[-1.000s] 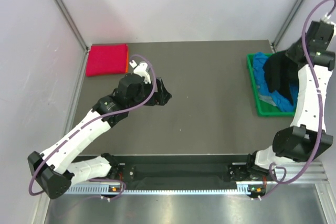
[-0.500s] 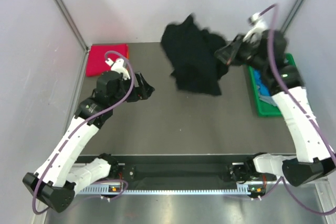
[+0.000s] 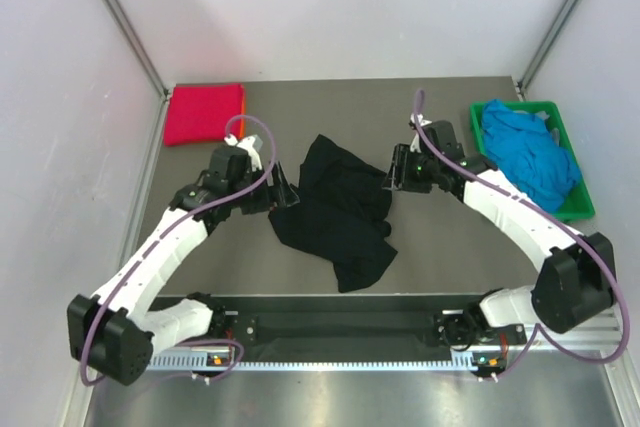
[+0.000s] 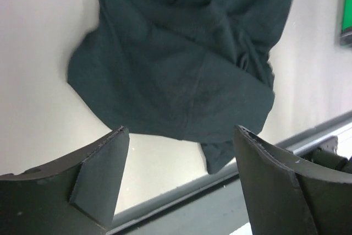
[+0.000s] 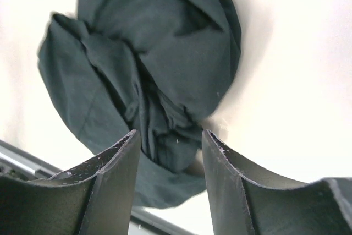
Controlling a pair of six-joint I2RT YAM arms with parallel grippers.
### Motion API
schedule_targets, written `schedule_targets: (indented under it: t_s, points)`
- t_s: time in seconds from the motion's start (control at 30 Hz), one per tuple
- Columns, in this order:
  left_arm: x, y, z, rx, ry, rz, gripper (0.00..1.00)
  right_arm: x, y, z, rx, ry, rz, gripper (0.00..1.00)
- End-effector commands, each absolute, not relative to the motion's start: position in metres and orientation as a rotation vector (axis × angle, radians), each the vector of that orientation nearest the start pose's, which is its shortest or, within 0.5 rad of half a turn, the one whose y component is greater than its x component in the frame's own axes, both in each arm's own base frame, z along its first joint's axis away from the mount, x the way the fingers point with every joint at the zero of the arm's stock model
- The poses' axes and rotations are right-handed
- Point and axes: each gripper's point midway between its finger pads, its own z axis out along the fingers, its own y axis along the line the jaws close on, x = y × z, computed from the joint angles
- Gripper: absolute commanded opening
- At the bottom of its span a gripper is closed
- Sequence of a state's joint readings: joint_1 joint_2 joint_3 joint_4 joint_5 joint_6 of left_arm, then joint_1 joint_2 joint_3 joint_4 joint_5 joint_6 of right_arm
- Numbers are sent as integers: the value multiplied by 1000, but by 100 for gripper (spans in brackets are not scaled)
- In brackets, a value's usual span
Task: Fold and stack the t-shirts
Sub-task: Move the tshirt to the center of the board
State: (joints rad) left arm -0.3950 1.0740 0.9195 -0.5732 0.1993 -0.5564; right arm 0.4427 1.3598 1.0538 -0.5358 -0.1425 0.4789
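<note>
A black t-shirt [image 3: 335,209] lies crumpled in a heap on the middle of the table. My left gripper [image 3: 283,190] hovers open at its left edge, and in the left wrist view the black t-shirt [image 4: 181,64] spreads beyond my left gripper [image 4: 181,133], with nothing between the fingers. My right gripper [image 3: 393,172] stands open at the heap's right edge. The right wrist view has the black t-shirt [image 5: 154,70] bunched under my right gripper [image 5: 170,134], and the jaws are apart, not pinching it. A folded magenta-red t-shirt [image 3: 204,113] lies at the back left. Bright blue t-shirts [image 3: 527,152] fill the crate.
The green plastic crate [image 3: 512,104] stands at the table's right edge. A thin orange edge [image 3: 243,115] shows along the right side of the red shirt. Grey walls with metal posts close in the left, back and right. The near table edge carries a black rail [image 3: 340,299].
My right gripper swung the black t-shirt out of the crate, across to the table's middle, and opened, dropping it in a heap. My left gripper shifted a little towards the shirt.
</note>
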Motion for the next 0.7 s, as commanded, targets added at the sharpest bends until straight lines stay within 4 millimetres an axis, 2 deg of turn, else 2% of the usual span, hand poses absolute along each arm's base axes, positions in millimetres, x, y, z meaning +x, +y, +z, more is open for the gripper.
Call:
schedule_targets:
  t_s: [0.0, 0.03, 0.07, 0.13, 0.17, 0.2, 0.27, 0.37, 0.47, 0.5, 0.67]
  points:
    - [266, -189, 172, -78, 2394, -822, 78, 305, 192, 156, -69, 2404, 579, 49]
    - [263, -193, 163, -86, 2422, -845, 77, 301, 189, 141, -72, 2429, 566, 49]
    - [266, -196, 160, -87, 2419, -858, 77, 300, 190, 135, -73, 2437, 571, 48]
    - [264, -201, 142, -112, 2465, -867, 76, 294, 196, 118, -90, 2485, 609, 46]
    - [267, -204, 139, -113, 2460, -871, 75, 287, 207, 115, -126, 2502, 686, 45]
    - [266, -205, 130, -124, 2487, -865, 75, 281, 211, 104, -137, 2516, 716, 46]
    - [265, -207, 122, -139, 2516, -871, 75, 271, 217, 94, -170, 2524, 757, 46]
    - [264, -206, 98, -158, 2579, -835, 74, 263, 213, 77, -152, 2542, 742, 48]
    - [267, -200, 77, -191, 2615, -767, 73, 263, 210, 68, -123, 2554, 720, 48]
    - [268, -198, 65, -206, 2643, -736, 72, 264, 210, 69, -110, 2551, 719, 48]
    - [275, -199, 40, -256, 2689, -699, 61, 279, 200, 75, -55, 2514, 621, 46]
